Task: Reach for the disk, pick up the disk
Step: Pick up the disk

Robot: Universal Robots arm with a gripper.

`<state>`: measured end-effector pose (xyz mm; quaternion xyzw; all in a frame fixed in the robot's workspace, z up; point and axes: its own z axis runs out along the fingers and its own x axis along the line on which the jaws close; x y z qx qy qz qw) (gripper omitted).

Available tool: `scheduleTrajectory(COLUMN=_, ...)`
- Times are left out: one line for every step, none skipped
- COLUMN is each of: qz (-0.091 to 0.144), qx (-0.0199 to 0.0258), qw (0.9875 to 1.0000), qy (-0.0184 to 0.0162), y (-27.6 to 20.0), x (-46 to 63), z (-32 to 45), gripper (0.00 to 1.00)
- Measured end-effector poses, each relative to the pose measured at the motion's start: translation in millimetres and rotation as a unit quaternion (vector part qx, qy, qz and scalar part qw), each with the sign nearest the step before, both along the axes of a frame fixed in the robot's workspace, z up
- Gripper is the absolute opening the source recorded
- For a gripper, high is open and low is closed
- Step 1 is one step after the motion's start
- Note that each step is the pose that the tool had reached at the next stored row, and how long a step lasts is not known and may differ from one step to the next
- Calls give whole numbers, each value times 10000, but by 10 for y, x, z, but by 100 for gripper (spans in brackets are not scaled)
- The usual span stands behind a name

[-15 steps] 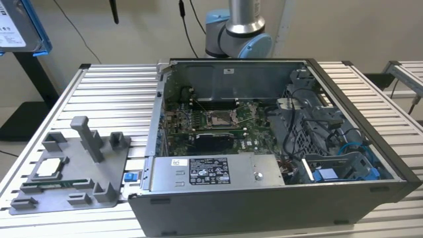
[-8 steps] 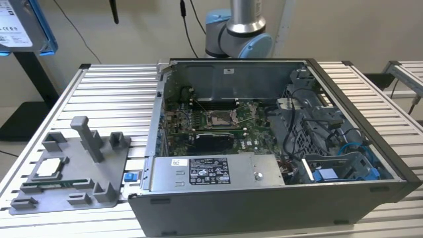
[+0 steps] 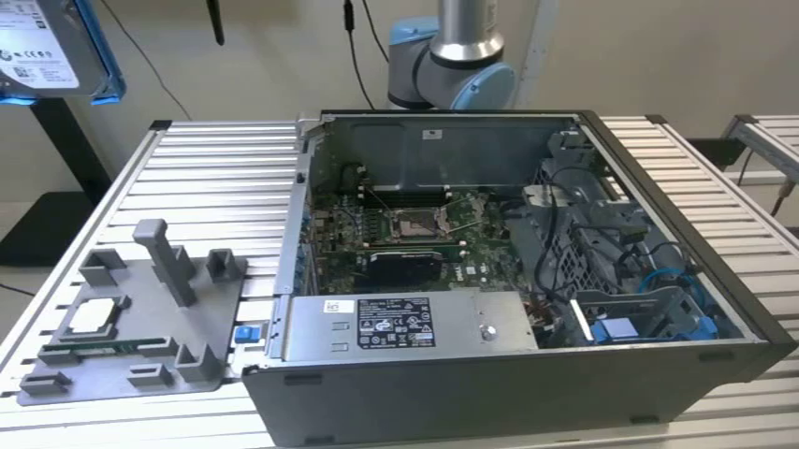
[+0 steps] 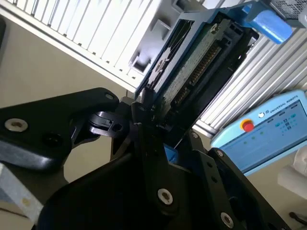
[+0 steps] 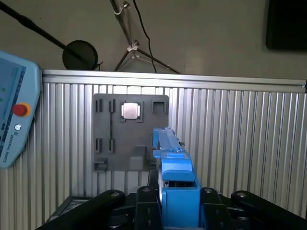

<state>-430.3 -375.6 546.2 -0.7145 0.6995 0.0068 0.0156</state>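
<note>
Black-fingered, the gripper (image 5: pixel 176 196) was clamped on the disk (image 5: pixel 172 153), held edge-on in the first wrist view before the grey tray (image 5: pixel 129 139) on the slatted table (image 5: pixel 240 143); in the exterior view the disk (image 3: pixel 44 47) hung high at the exterior view's left, well apart from the open computer case (image 3: pixel 525 374).

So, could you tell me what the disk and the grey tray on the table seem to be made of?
The disk: silver-grey body, likely metal with a dull sheen, under a white paper-like label; its bracket looks like bright blue smooth plastic. The tray: probably plastic, matte and evenly grey with moulded posts.
</note>
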Motion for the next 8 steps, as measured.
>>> scheduleTrajectory(qz=0, qx=1, qw=10000, qy=0, y=0, x=21, z=0, gripper=0)
scheduleTrajectory(qz=0, qx=1, qw=10000, qy=0, y=0, x=42, z=0, gripper=0)
scheduleTrajectory(qz=0, qx=1, qw=10000, qy=0, y=0, x=61, z=0, gripper=0)
scheduleTrajectory(qz=0, qx=2, qw=10000, qy=0, y=0, x=80, z=0, gripper=0)
scheduleTrajectory(qz=0, qx=2, qw=10000, qy=0, y=0, x=100, z=-1, gripper=0)
scheduleTrajectory(qz=0, qx=3, qw=10000, qy=0, y=0, x=119, z=0, gripper=0)
scheduleTrajectory(qz=0, qx=3, qw=10000, qy=0, y=0, x=139, z=0, gripper=0)
scheduleTrajectory(qz=0, qx=3, qw=10000, qy=0, y=0, x=158, z=0, gripper=0)
